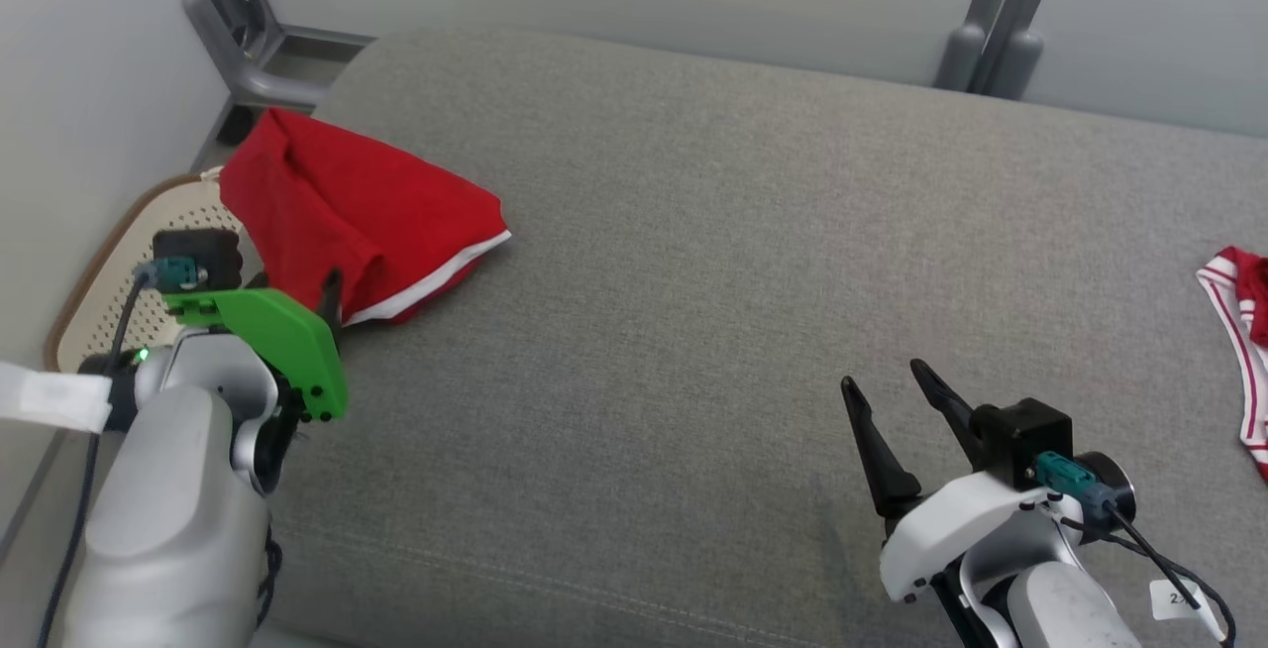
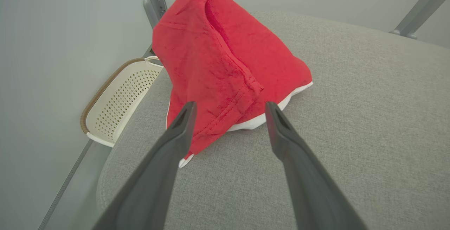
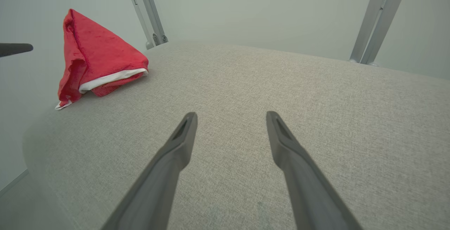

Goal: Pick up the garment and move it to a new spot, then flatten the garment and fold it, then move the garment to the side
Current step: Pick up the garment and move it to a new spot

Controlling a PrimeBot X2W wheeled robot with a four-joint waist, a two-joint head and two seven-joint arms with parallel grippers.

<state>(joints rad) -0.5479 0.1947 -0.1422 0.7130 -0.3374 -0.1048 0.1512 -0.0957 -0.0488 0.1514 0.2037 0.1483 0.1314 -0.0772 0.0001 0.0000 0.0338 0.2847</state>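
Observation:
The garment [image 1: 347, 212] is red with a white hem and stands in a peaked heap at the left end of the grey cushion [image 1: 693, 262]. My left gripper [image 1: 322, 296] is right at its near edge, open. In the left wrist view the two fingertips straddle the garment's [image 2: 218, 57] lower fold without closing on it, left gripper [image 2: 230, 105]. My right gripper [image 1: 882, 374] hovers open over bare cushion at the lower right, far from the garment [image 3: 95, 54], with nothing between its fingers [image 3: 182, 142].
A second piece of cloth, red and white striped [image 1: 1243, 331], lies at the cushion's right edge. A cream perforated basket [image 1: 99, 281] sits on the floor beside the cushion's left end. Grey metal frame legs [image 1: 248, 34] stand behind, against a pale wall.

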